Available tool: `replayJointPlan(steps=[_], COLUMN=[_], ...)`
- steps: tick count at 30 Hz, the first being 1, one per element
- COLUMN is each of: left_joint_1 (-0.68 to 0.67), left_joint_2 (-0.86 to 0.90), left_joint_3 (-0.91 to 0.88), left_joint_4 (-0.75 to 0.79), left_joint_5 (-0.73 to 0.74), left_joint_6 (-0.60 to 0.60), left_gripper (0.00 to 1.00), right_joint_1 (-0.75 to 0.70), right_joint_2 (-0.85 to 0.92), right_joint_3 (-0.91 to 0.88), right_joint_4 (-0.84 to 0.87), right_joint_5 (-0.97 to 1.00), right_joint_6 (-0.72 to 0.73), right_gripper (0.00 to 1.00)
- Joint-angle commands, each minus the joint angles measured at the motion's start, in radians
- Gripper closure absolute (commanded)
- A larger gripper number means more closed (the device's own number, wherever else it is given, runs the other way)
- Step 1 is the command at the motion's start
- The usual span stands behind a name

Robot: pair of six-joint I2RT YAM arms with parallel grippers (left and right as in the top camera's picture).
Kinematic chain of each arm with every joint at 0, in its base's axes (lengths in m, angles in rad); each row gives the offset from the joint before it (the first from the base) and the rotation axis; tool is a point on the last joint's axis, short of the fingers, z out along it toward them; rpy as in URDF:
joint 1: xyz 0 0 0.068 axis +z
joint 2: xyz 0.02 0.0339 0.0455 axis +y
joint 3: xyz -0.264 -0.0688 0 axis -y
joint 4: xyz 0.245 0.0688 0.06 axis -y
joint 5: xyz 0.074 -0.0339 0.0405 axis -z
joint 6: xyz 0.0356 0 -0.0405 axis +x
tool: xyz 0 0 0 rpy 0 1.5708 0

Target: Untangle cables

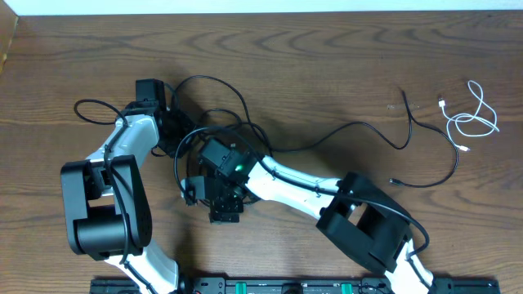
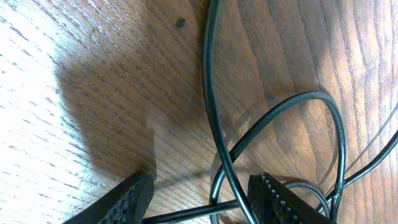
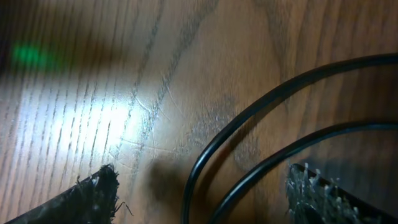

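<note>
Where the tangle lies: black cables (image 1: 214,122) loop into a knot left of centre in the overhead frame, with one strand trailing away to the right; the white cable (image 1: 472,121) is coiled alone at the far right edge, well apart.
Left gripper (image 2: 202,190): fingers apart, low over the table (image 2: 74,56); several black strands cross in the gap at the bottom of its wrist frame, nothing pinched.
Right gripper (image 3: 202,183): fingers spread wide and empty — two black strands sweep between them from the lower middle to the right edge of its wrist frame.
Key relation: both claws sit over the knot itself, the left at its upper-left side, the right at its lower edge.
Strand axis: under the right claw the strands run slantwise, neither square to the fingers nor along them.
Nearer arm: for the knot, little to choose; for the trailing strand and the white cable, the right arm is judged the closer — though neither lies near its claw.
</note>
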State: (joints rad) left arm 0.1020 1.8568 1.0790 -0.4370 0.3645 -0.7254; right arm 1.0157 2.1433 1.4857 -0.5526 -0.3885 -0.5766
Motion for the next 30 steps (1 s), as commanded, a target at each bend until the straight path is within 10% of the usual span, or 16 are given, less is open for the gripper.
replayJointPlan(steps=[1,8,10,11,12,30], left_joint_1=[0.002,0.002,0.002,0.002,0.003,0.002], left_joint_2=[0.018,0.018,0.018,0.018,0.018,0.018], left_joint_3=[0.005,0.005,0.005,0.005,0.005,0.005], left_joint_4=[-0.002,-0.005,-0.006,-0.006,-0.006,-0.006], left_joint_5=[-0.026,-0.026,-0.026,-0.026,-0.026,-0.026], left_joint_6=[0.007,0.011,0.011,0.011,0.011,0.011], left_gripper=[0.44,0.44,0.44,0.44,0.44,0.43], right_joint_1=[0.01,0.01,0.01,0.01,0.01,-0.023], right_joint_2=[0.027,0.081,0.08,0.08,0.08,-0.321], right_joint_3=[-0.008,-0.008,-0.008,-0.008,-0.008,-0.006], right_joint_4=[0.011,0.056,0.06,0.063,0.063,0.08], right_joint_5=[0.032,0.061,0.061,0.061,0.061,0.067], right_joint_6=[0.008,0.046,0.046,0.046,0.05,0.119], right_gripper=[0.19,0.32,0.55,0.94,0.99,0.99])
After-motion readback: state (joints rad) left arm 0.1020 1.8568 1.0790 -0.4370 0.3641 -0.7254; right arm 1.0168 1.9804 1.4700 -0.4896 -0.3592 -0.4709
